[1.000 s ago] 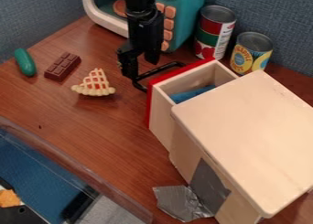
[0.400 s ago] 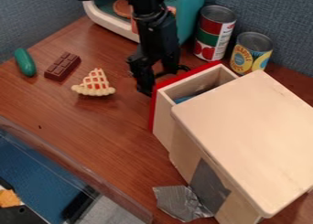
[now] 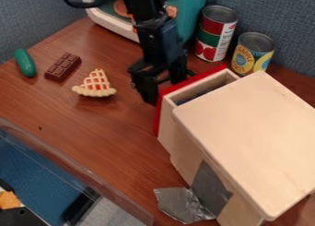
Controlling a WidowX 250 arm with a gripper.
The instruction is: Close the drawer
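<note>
the drawer sits near the center of the frame, sticking partway out of the wooden cabinet toward the upper left. the tool hangs down from the top edge at the outer side of the drawer's red front, over the upper part of that panel; whether it touches the panel is hard to tell. its two fingers stand apart, one lower and to the left, the other higher and to the right, close to the red edge. the drawer box lies just beyond the front, to the right of the tool.

the black handle is mostly hidden behind the fingers, with a short bit out at their right. inside the drawer, something blue shows as a thin strip, the rest covered by the cabinet top; what it is, i cannot tell. the cabinet is cut off at the right edge, and the teal toy microwave at the top is partly behind the arm.

on the brown surface, two cans stand behind the drawer. a green toy, a chocolate bar and a lattice pie slice lie at the upper left. silver tape is by the cabinet at the bottom.
</note>
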